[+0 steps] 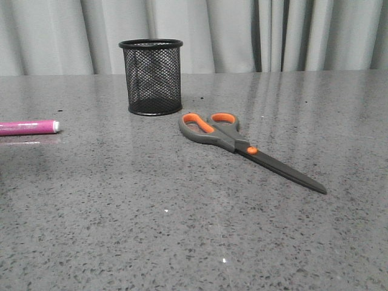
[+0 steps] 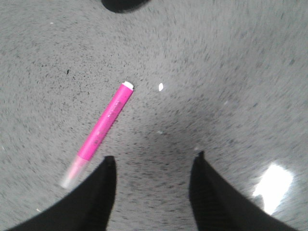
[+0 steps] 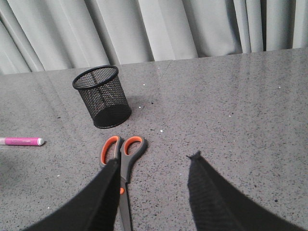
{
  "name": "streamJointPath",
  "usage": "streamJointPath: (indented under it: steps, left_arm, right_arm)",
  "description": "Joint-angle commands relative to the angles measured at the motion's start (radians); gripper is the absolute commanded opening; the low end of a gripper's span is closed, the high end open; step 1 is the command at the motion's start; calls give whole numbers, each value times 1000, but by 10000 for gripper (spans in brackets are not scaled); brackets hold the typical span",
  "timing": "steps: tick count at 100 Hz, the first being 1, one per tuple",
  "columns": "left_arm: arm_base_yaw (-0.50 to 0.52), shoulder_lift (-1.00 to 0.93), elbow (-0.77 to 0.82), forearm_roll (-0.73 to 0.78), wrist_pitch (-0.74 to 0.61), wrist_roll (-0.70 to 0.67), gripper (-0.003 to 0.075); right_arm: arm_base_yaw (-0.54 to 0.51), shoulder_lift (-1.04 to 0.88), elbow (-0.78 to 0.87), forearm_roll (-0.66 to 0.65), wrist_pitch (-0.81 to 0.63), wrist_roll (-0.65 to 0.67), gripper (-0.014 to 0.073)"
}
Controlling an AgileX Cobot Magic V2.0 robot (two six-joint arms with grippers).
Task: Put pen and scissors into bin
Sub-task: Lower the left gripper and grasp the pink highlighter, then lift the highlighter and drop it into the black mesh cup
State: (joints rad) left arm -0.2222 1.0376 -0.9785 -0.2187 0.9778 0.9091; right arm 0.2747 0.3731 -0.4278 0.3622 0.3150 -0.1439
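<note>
The pen [image 1: 27, 127] is laid flat at the table's [image 1: 151, 230] left edge (cut off by the front view). The scissors [image 1: 242, 145] are laid closed just right of the upright bin [image 1: 151, 77], handles nearest it. The left gripper [image 2: 153, 163] and right gripper [image 3: 153, 161] are spread open, nothing held.
</note>
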Motion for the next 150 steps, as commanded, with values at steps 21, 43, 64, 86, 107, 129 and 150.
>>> streamJointPath:
  steps: [21,43,64,86,107,129,150]
  left_arm:
    - [-66,234,-168,141,-38,144,357]
    - [-66,389,-283,94,7,291,352]
    - [-51,495,-355,21,67,423,293]
    - [-32,557,-367,-9,107,476,294]
    - [-32,605,-367,13,94,476,294]
    - [-32,658,-367,15,77,476,294]
    - [-32,675,-367,17,55,476,294]
  right_arm:
    - [-6,16,-37,-6,-64,-13,297]
    - [-6,16,-37,-6,-56,-13,297]
    - [-6,16,-37,-7,-54,-13,297]
    - [-6,16,-37,-7,-53,-13,297]
    - [-6,16,-37,-8,-52,-13,297]
    - [-6,16,-37,-8,-52,-13,297]
    - [-6,16,-37,-8,-52,-13,297]
